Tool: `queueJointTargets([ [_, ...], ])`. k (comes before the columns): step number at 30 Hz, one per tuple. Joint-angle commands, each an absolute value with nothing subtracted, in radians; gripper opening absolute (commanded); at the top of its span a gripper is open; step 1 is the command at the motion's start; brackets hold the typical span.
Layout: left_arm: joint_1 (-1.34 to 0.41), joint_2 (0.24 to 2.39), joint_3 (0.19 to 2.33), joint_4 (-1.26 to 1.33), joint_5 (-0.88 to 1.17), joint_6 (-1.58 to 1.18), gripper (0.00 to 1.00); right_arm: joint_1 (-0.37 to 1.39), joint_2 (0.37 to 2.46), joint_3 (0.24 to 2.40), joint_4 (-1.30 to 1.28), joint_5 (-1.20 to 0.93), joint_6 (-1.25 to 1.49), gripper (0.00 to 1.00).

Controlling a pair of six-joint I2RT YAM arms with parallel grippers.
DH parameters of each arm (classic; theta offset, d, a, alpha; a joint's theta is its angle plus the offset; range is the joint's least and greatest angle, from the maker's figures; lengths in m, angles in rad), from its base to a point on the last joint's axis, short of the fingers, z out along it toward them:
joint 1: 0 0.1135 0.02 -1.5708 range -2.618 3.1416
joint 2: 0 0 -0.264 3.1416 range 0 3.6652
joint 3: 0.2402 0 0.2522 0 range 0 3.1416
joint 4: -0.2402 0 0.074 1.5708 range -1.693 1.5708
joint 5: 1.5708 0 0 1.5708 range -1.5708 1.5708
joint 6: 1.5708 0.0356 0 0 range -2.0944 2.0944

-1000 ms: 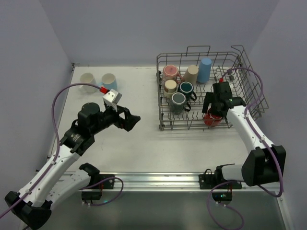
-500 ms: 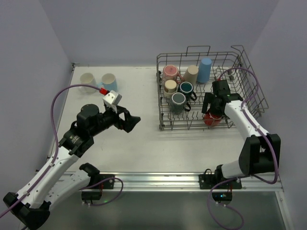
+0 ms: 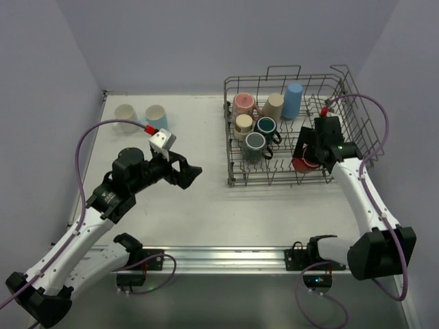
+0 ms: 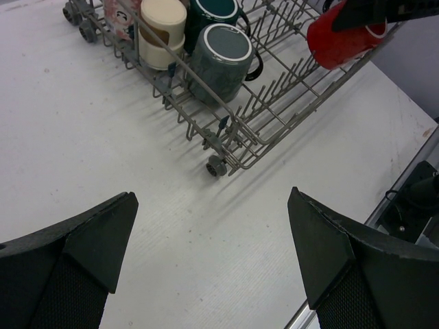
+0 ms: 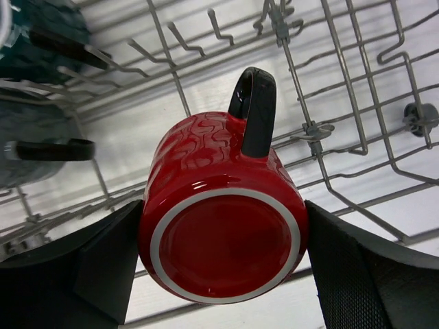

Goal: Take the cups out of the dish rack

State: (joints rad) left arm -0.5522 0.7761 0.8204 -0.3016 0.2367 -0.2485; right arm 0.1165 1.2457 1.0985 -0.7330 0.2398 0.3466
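Clamping the red cup (image 5: pixel 212 171) side-on, right gripper (image 5: pixel 223 267) has its base facing the wrist, handle pointing away; left gripper (image 4: pixel 212 240) idles, jaws apart.

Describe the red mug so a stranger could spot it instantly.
Find the large grey wire dish rack on the table's right side. At its near right corner, the right arm's tool grips a glossy red mug with a black handle. It's the only red cup; its neighbours are dark teal mugs.

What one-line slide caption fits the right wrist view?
Right tool grips a red mug, base toward the camera, over the dish rack tines.
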Motion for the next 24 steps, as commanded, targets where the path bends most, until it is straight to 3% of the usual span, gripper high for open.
queueJointTargets([
  [1, -0.558, 0.795, 0.83, -0.25, 0.278, -0.267, 1.0, 0.117, 1.14, 1.163, -0.681, 0.175, 0.376, 0.63],
  [6, -0.558, 0.816, 0.856, -0.193, 0.385, -0.359, 1.0, 0.117, 1.043, 1.146, -0.566, -0.007, 0.437, 0.62],
  [11, -0.558, 0.88, 0.841, 0.101, 0.572, -0.566, 0.98, 0.117, 0.94, 1.033, -0.254, -0.367, 0.607, 0.62],
  [15, -0.561, 0.974, 0.836, 0.308, 0.64, -0.756, 0.96, 0.118, 0.91, 0.98, -0.106, -0.521, 0.696, 0.62],
  [24, -0.618, 1.279, 0.9, 0.632, 0.722, -0.985, 0.83, 0.12, 0.862, 0.799, 0.221, -0.756, 0.899, 0.62],
])
